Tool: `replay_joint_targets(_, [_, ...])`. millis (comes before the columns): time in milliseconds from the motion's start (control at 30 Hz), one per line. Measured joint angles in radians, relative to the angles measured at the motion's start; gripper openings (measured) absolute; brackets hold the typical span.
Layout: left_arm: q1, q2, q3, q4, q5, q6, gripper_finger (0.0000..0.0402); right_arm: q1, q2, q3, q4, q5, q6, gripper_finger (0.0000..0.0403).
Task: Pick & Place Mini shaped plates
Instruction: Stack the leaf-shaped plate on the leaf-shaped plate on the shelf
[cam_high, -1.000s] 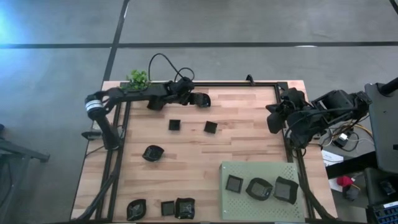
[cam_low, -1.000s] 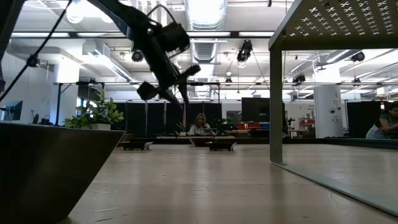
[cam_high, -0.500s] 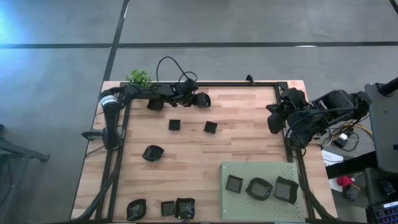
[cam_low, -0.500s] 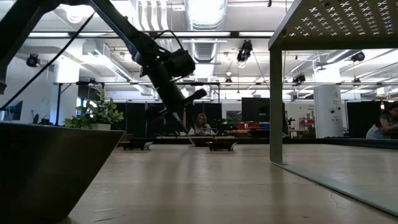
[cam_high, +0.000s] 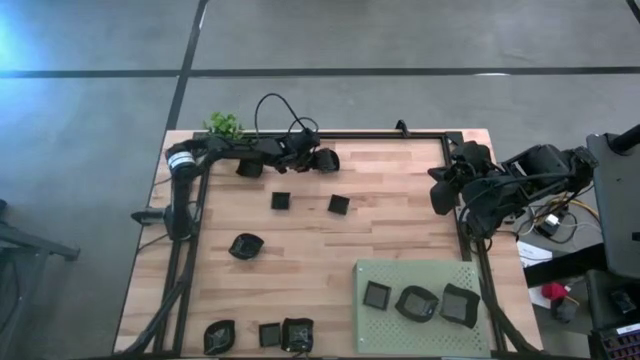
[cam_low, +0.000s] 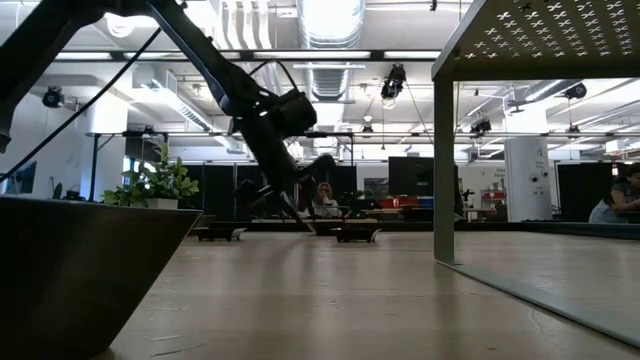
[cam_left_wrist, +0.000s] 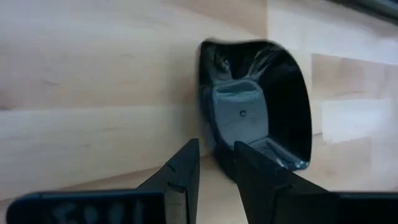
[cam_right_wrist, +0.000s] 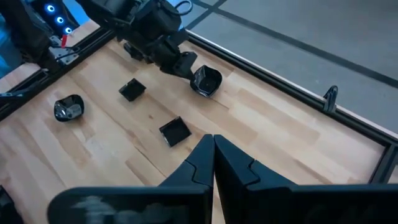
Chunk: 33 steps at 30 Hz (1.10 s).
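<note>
Left gripper at table's far edge, fingers straddling the near rim of a rounded black plate: one finger inside, one outside, rim between, narrow gap. Plate on the wood. Right gripper closed, empty, parked at right edge.

Left arm slanting down toward distant small plates, plant alongside.
</note>
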Motion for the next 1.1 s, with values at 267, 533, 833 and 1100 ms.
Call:
replay_joint_targets(267, [-0.001,0.018,0.0,0.02,0.0,-0.033,0.0092,0.0,0.0,0.0,0.0,0.003,0.0,0.0008])
replay_joint_targets(533, [-0.003,0.018,0.0,0.066,-0.023,-0.044,0.0092,-0.001,0.0,0.0,0.0,0.004,0.0,0.0008])
replay_joint_targets(833, [-0.003,0.028,0.0,0.071,-0.036,-0.051,0.0092,0.0,0.0,0.0,0.0,0.022,0.0,0.0008])
replay_joint_targets(1100, [-0.003,0.043,0.0,0.073,-0.04,-0.052,0.0092,0.0,0.0,0.0,0.0,0.022,0.002,0.0008])
